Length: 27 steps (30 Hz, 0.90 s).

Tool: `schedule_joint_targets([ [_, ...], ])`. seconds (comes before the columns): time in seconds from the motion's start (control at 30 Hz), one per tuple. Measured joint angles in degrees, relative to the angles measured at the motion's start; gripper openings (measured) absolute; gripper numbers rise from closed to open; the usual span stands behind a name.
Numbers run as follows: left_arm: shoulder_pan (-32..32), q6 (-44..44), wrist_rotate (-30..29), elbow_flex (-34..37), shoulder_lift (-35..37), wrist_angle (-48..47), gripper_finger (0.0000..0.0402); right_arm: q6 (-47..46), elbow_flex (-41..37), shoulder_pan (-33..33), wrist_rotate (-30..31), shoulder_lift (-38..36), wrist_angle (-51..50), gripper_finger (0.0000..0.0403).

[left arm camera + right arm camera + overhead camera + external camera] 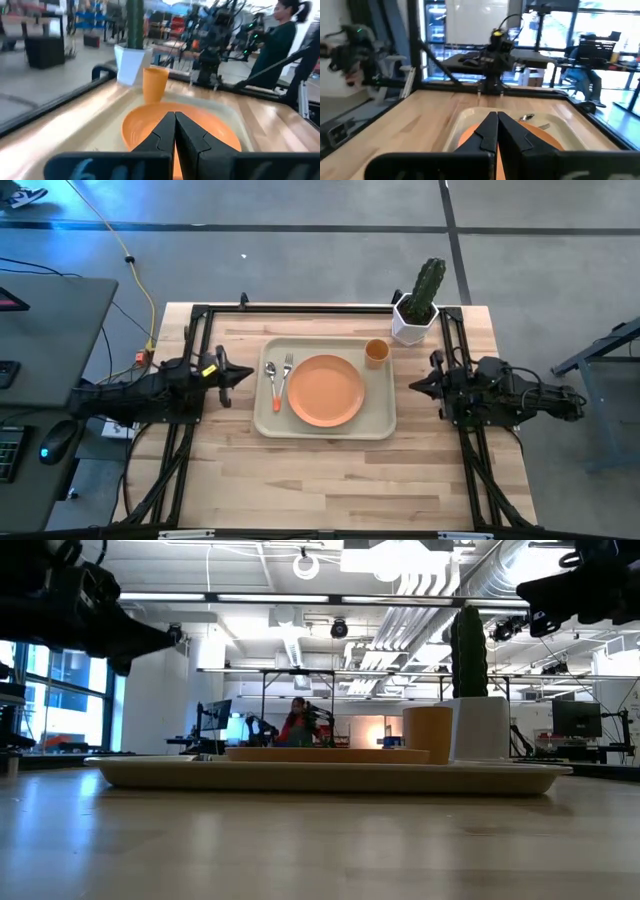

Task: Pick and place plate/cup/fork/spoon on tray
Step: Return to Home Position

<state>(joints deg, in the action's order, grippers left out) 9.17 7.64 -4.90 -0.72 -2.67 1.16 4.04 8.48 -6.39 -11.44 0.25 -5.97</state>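
Fork [287, 369] and spoon [271, 374] are lying lengthwise beside the plate [326, 390] on the tray [385, 412], handles toward the near edge; both grippers, left [245, 374] and right [416, 385], are pressed together, holding nothing.

A grey floor [330, 240] surrounds the wooden counter [340, 470]; beyond it, bright windows [60, 705], ceiling ducts [440, 580] and a person [296, 723] seated at desks.

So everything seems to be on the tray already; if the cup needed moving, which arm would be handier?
The right gripper, probably: the cup stands in the tray's corner on its side, while the left gripper, also shut and empty, waits beyond the spoon and fork.
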Motion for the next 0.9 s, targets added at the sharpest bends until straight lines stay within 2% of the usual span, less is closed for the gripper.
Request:
schedule_joint_targets([
  [0.13, -0.02, 0.90, -0.10, 0.03, -5.31, -0.02, 0.0000, -2.77, -0.01, 0.00, 1.35, 0.00, 1.33, 0.0000],
  [0.3, -0.04, -2.18, 0.37, 0.03, -11.00, 0.65, 0.0000, -3.57, -0.01, 0.00, -1.28, 0.00, 0.86, 0.0000],
  [0.4, -0.04, -1.91, 0.41, 0.01, -10.59, 4.29, 0.0000, -2.64, -0.01, 0.01, -1.64, 0.00, 0.12, 0.0000],
  [0.57, -0.06, -1.73, 0.72, -0.01, -10.17, 3.83, 0.0000, -1.62, -0.01, 0.00, -1.69, 0.00, -1.64, 0.0000],
  [0.67, -0.06, -1.77, 1.35, -0.01, -9.96, 6.74, 0.0000, -1.40, -0.01, 0.00, -2.34, 0.00, -1.91, 0.0000],
  [0.9, -0.06, -3.30, 1.69, -0.01, -5.42, 7.83, 0.0000, 1.26, -0.01, 0.02, -2.63, 0.00, -2.00, 0.0000],
])
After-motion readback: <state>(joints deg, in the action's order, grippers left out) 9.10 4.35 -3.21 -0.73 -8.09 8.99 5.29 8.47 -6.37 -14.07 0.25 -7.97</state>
